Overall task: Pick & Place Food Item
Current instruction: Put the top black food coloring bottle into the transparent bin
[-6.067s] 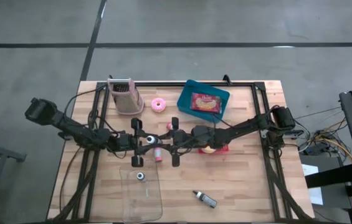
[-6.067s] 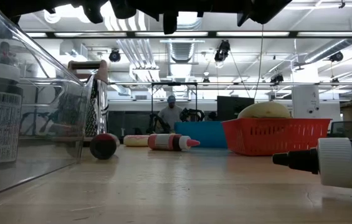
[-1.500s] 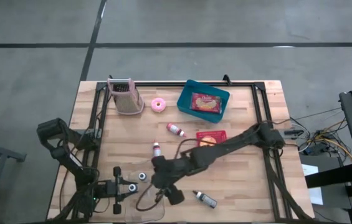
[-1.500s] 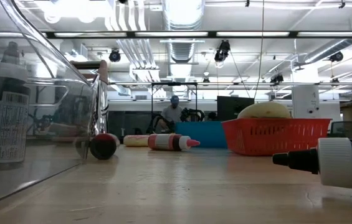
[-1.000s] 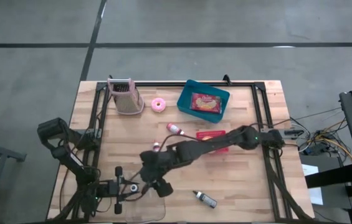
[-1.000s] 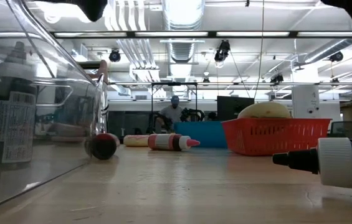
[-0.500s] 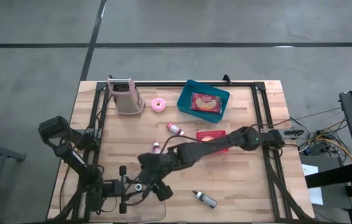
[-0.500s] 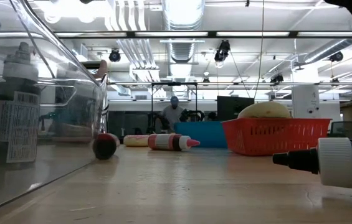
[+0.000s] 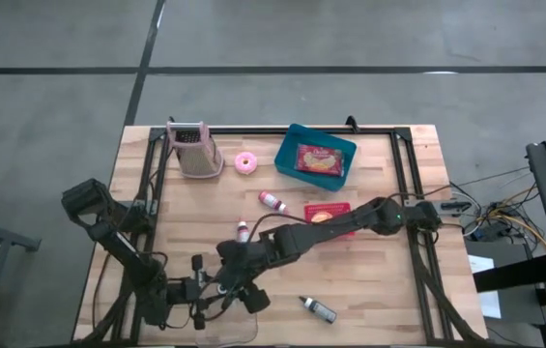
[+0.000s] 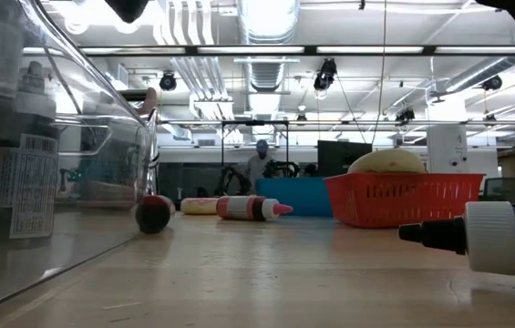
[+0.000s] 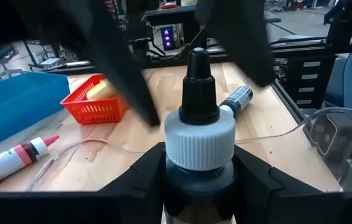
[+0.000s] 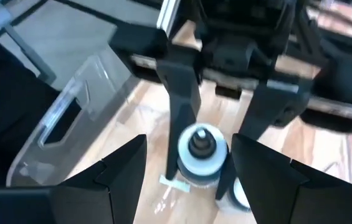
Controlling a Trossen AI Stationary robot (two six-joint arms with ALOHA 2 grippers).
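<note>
A dark bottle with a white ribbed collar and a black nozzle [image 11: 199,124] is held upright above the clear plastic tray [image 9: 234,324] near the table's front edge. It also shows through the tray wall in the low view [image 10: 20,173]. My left gripper [image 9: 200,290] comes from the table's left and is shut on the bottle. My right gripper [image 9: 238,282] hangs open over the bottle. Its two fingers stand on either side of the nozzle [image 12: 202,144] without touching it. My left gripper pinches the bottle's body just below the white collar [image 11: 199,179] between its two fingers. The fingers come level from the table's left side. The bottle is held upright with its base above the clear tray.
A second dark bottle [image 9: 318,309] lies at the front right. Two red-and-white bottles [image 9: 273,201] [image 9: 243,230] lie mid-table. A red basket with a yellowish food item [image 9: 329,215], a blue bin with a packet [image 9: 316,158], a pink donut [image 9: 244,162] and a grater [image 9: 195,150] stand farther back.
My left gripper has gone toward the table's front edge, bringing the bottle over the tray. The bottle was tilted a second ago and is upright now. My right gripper has stayed over the bottle.
</note>
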